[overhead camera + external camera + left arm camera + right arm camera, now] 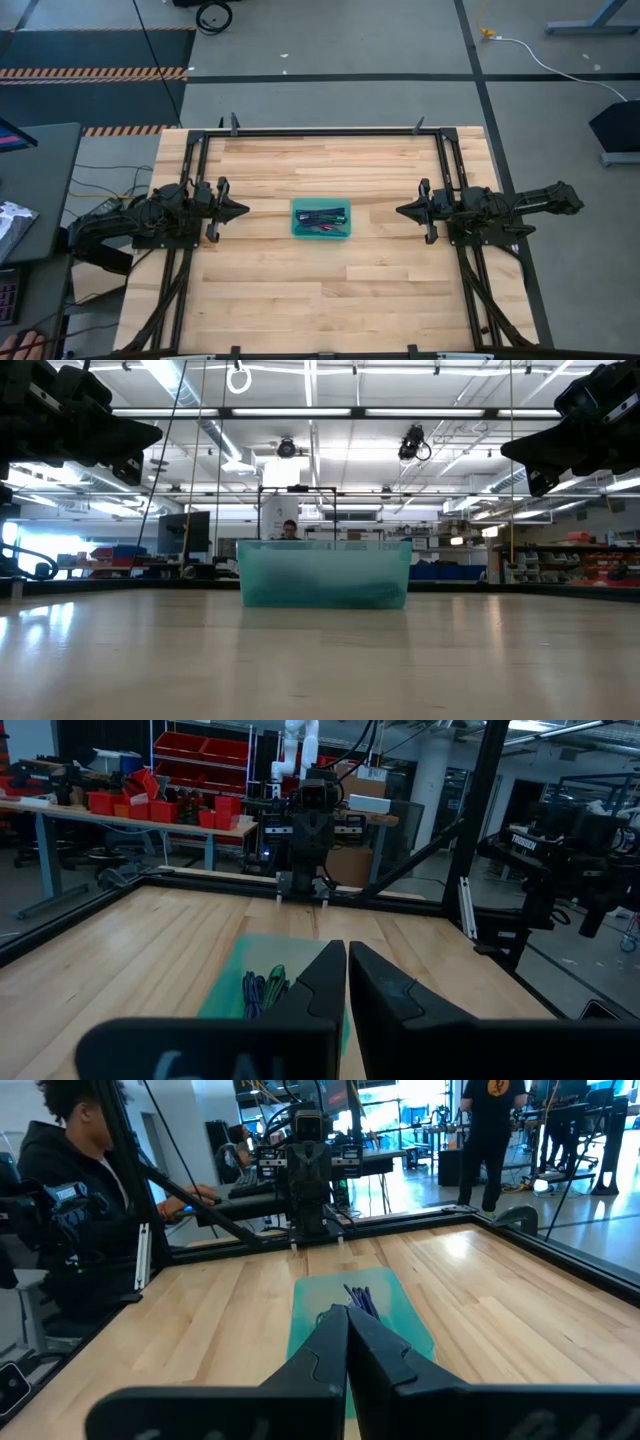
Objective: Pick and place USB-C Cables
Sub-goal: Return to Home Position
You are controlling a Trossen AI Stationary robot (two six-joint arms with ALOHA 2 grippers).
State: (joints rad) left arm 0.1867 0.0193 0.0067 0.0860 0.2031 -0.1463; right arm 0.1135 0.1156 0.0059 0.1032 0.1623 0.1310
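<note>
Over the tabletop's (300,300) left side | left claw (241,210) is hovering, fingers pressed together, empty | right claw (399,210) is facing it, likewise pressed together | between them, USB-C cables (322,217) are lying inside the teal tray (295,232), mid-tabletop.

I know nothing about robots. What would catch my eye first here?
A small teal tray sits at the middle of the wooden table, with coloured cables lying inside it. From either side the left claw and the right claw point at it, both shut, empty and well apart from the tray.
</note>
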